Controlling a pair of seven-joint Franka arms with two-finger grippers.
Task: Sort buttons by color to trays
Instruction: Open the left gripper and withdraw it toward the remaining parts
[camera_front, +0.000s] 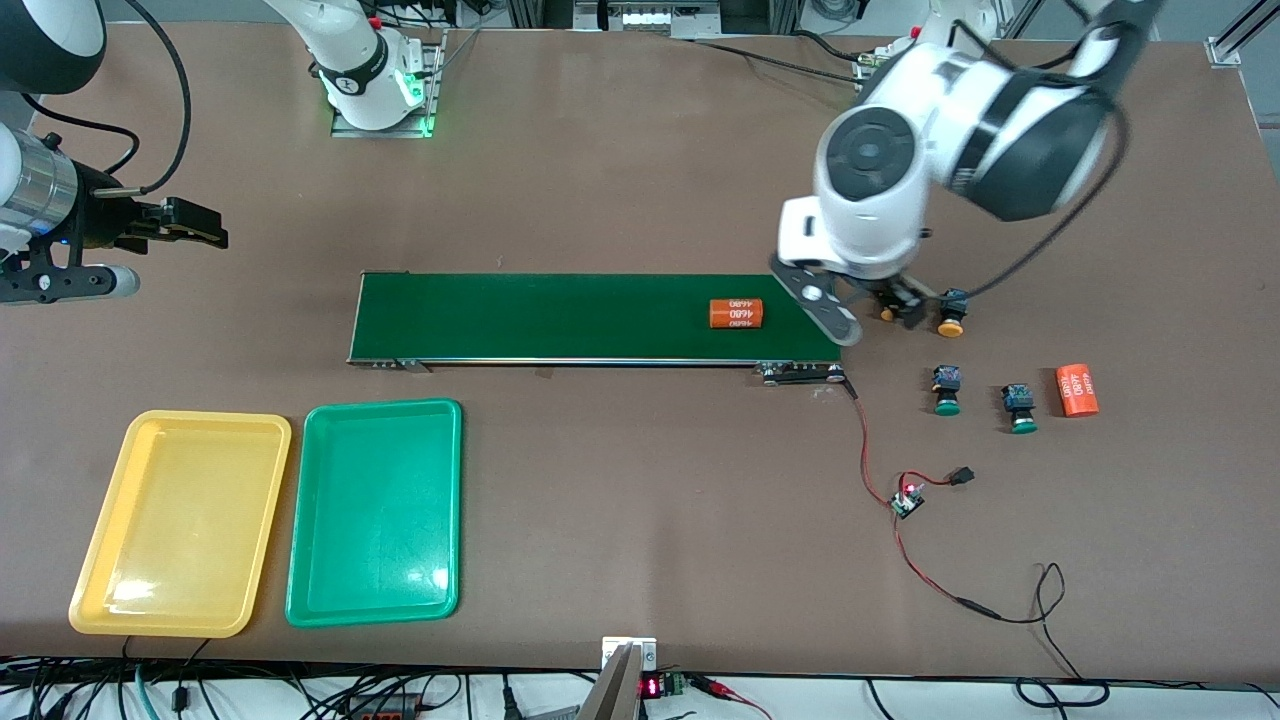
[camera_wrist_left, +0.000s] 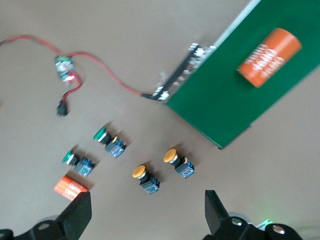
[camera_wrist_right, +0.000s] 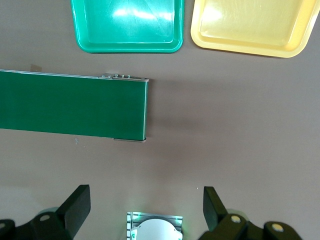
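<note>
Nothing sorted yet: yellow tray (camera_front: 180, 522) and green tray (camera_front: 374, 511) empty. All four buttons (camera_wrist_left: 142, 174) on the table off the belt's (camera_front: 560, 318) left-arm end, lying on their sides, caps toward the front camera. I've got the left gripper (camera_wrist_left: 145, 212) wide open over the yellow-capped pair; the right gripper (camera_wrist_right: 145, 210) waits, wide open.

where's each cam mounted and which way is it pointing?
Front: high across the table, facing both bases; shows the trays and the belt.
Left wrist: on the left arm, looking down past the open left hand at four buttons beside the belt's end.
Right wrist: looking down past the open right hand at the belt's other end and trays.
Shared: the belt, in all three views.
</note>
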